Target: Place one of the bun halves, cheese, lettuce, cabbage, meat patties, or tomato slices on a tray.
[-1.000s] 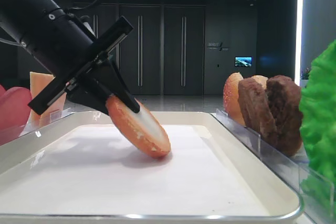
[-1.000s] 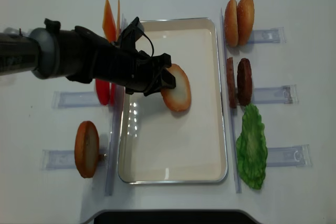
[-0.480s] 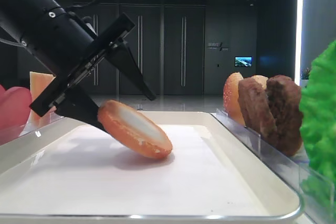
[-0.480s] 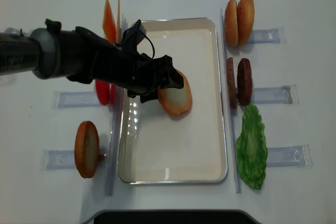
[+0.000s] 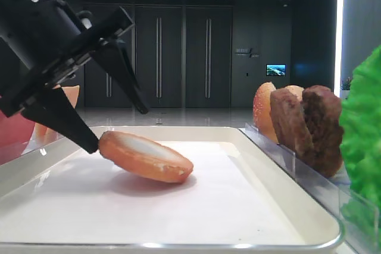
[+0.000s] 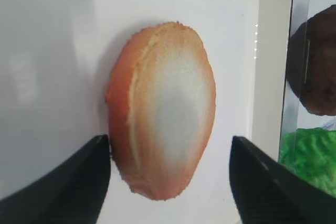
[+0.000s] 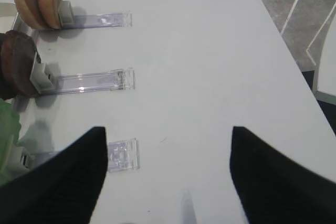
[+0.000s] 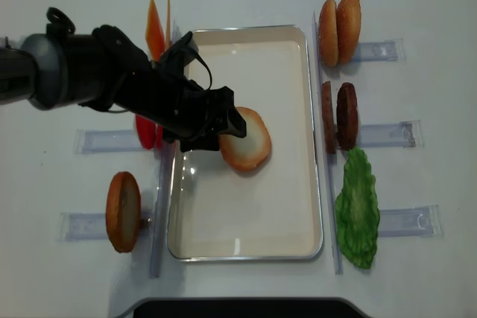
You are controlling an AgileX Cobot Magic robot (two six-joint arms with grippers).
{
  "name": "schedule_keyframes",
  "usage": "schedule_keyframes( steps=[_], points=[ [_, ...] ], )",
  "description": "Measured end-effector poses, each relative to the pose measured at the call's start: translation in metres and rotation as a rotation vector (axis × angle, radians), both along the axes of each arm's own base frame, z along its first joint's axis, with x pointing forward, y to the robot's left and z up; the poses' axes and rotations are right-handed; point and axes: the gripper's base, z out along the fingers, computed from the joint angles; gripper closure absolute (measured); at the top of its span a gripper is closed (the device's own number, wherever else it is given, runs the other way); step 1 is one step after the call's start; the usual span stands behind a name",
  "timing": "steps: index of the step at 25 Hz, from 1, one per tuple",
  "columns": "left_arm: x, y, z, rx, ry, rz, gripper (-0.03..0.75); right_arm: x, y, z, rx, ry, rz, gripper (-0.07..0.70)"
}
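A bun half (image 8: 246, 139) lies on the white tray (image 8: 246, 221), cut side up and a little tilted (image 5: 146, 157). My left gripper (image 8: 223, 128) is open at the bun's left end, with its fingers wide on either side. In the left wrist view the bun half (image 6: 163, 129) sits between the two dark fingers, and the left fingertip (image 6: 94, 166) is right against the bun's edge. My right gripper (image 7: 168, 129) is open over bare white table, holding nothing.
Right of the tray stand two bun halves (image 8: 339, 31), meat patties (image 8: 339, 115) and lettuce (image 8: 358, 210) in clear holders. On the left are orange cheese (image 8: 154, 27), red tomato slices (image 8: 145, 133) and another bun half (image 8: 123, 210).
My left gripper opened and let go of the bun half, which tipped from steeply tilted to nearly flat on the tray. The arm has drawn back a little to the left.
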Motion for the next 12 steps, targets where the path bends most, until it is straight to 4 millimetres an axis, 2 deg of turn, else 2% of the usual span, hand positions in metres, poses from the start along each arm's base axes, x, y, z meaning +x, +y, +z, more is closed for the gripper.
schedule_keyframes(
  steps=[8,12],
  points=[
    [-0.003,0.008,0.026,0.017,-0.029,0.001,0.179,0.000,0.000,0.000,0.000,0.000,0.000,0.160],
    [0.007,0.001,0.067,-0.028,-0.078,-0.020,0.183,0.000,0.000,0.000,0.000,0.000,0.000,0.160]
  ],
)
